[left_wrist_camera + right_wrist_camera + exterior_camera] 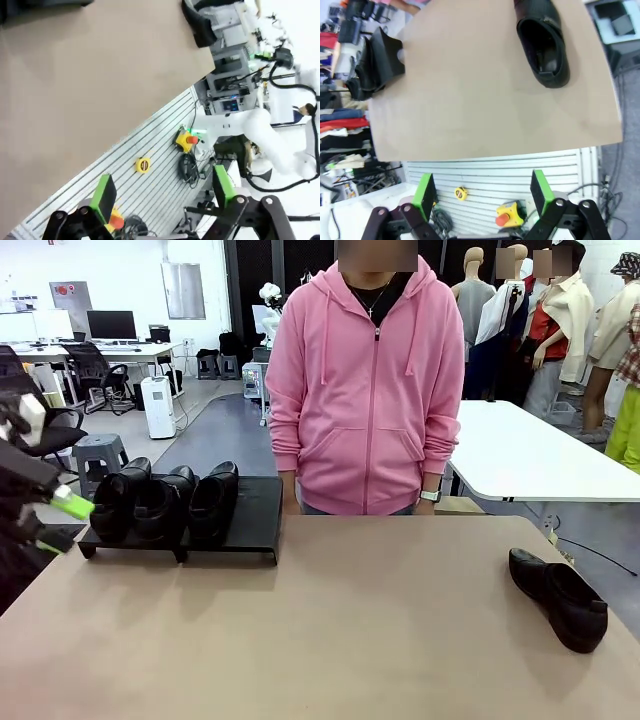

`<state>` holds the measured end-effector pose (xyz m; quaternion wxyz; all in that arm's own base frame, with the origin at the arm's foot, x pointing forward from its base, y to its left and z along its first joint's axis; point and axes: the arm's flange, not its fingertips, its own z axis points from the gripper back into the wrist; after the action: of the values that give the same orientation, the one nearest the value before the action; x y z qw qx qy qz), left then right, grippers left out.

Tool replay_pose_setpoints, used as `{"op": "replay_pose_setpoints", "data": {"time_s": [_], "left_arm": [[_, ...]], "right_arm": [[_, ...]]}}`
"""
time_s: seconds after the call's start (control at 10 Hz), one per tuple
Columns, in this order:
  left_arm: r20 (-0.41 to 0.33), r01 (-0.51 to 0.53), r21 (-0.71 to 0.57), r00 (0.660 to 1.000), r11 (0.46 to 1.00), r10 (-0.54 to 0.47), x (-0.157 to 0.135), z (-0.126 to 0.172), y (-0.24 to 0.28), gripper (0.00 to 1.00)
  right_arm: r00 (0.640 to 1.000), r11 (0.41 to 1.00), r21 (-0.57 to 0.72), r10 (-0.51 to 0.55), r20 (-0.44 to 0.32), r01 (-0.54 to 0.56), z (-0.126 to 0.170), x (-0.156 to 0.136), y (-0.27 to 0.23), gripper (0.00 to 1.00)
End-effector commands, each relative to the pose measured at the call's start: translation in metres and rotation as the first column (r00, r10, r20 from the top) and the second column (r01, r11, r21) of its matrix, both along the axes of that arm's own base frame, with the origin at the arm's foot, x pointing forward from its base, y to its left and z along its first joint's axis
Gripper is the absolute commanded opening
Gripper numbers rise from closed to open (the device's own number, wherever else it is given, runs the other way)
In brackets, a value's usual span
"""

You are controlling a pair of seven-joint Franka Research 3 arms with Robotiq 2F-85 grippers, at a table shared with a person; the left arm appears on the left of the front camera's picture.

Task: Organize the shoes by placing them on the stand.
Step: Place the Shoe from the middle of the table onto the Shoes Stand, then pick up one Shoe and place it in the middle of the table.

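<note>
Loose shoe (560,598) at 4 o'clock, stiff, glossy, likely slippery, best pinched across its collar; both grippers (482,192) (162,192) wide, empty.

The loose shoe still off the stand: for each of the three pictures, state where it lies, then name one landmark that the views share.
Front view: the loose shoe lies at the right on the table, near its right edge.
Left wrist view: a dark shape at the top edge, right of centre, may be it; cannot tell.
Right wrist view: it lies at top, right of centre.
Shared landmark: the tan table.
</note>
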<state>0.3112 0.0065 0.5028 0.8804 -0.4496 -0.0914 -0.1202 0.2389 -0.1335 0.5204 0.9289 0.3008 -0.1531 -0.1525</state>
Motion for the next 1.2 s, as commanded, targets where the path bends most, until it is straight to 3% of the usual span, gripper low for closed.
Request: {"op": "replay_pose_setpoints", "data": {"time_s": [0.0,0.1,1.1], "left_arm": [[-0.012,-0.064,0.046,0.998,0.997,0.065,0.046,-0.023,-0.032,1.00],[0.000,0.000,0.000,1.000,1.000,0.000,0.000,0.000,0.000,1.00],[0.000,0.000,0.000,1.000,1.000,0.000,0.000,0.000,0.000,1.00]], "right_arm": [[0.999,1.000,0.018,0.022,0.026,-0.022,0.001,0.000,0.000,1.00],[0.999,1.000,0.018,0.022,0.026,-0.022,0.001,0.000,0.000,1.00],[0.999,1.000,0.018,0.022,0.026,-0.022,0.001,0.000,0.000,1.00]]}}
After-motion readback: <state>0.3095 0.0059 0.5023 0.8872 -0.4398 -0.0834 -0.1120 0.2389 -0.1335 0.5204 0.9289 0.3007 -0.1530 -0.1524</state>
